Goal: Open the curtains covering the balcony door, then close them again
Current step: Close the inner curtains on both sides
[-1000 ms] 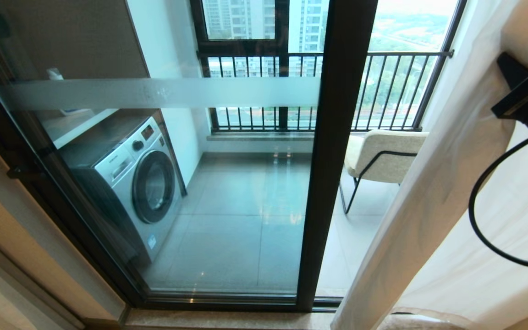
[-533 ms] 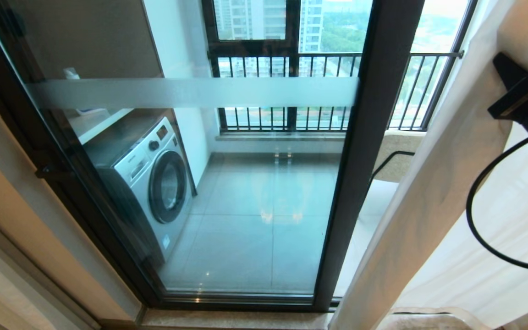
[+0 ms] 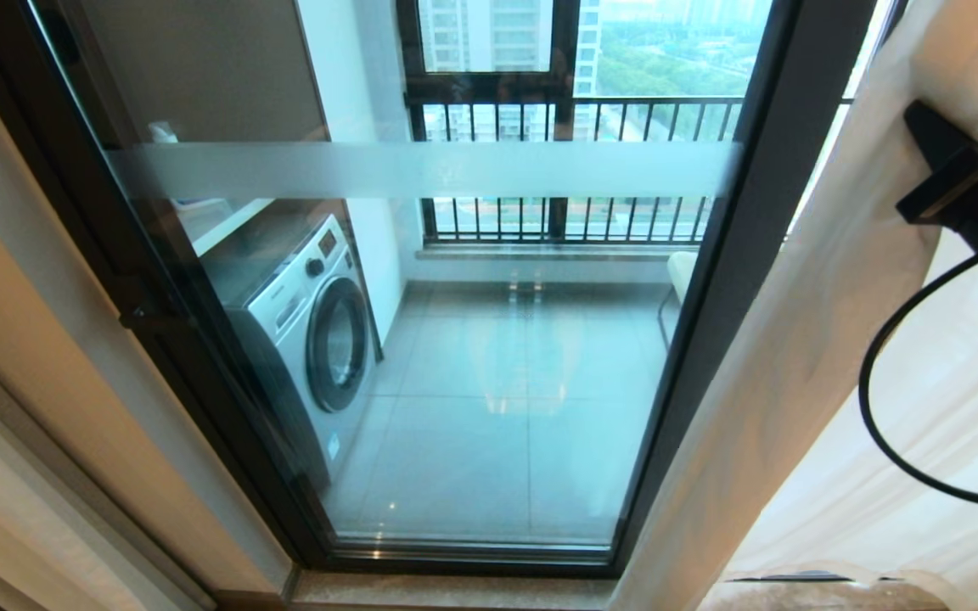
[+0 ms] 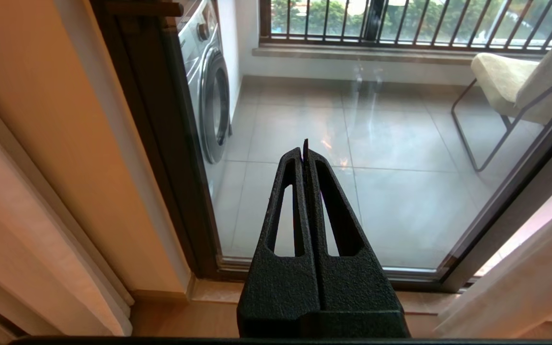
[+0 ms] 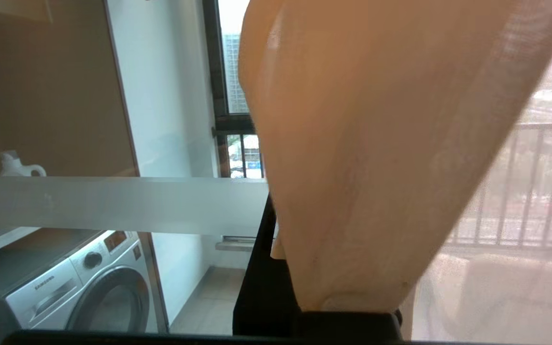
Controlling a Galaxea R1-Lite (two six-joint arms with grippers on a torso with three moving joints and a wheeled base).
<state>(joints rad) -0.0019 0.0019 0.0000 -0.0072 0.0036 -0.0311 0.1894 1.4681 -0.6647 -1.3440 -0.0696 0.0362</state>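
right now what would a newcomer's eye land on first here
Probably the balcony door, its bare glass filling the middle of the head view with a frosted band across it, and the washing machine behind it on the left. Next, the sheer white curtains bunched at the right edge, where the right tool is shut on a fold. The left tool hangs shut and empty before the glass.

Quick headcount at the glass

One washing machine (image 3: 306, 327), one chair (image 4: 520, 81), one white jug (image 5: 15, 165), two grippers: left (image 4: 304, 146), right (image 3: 956, 182).
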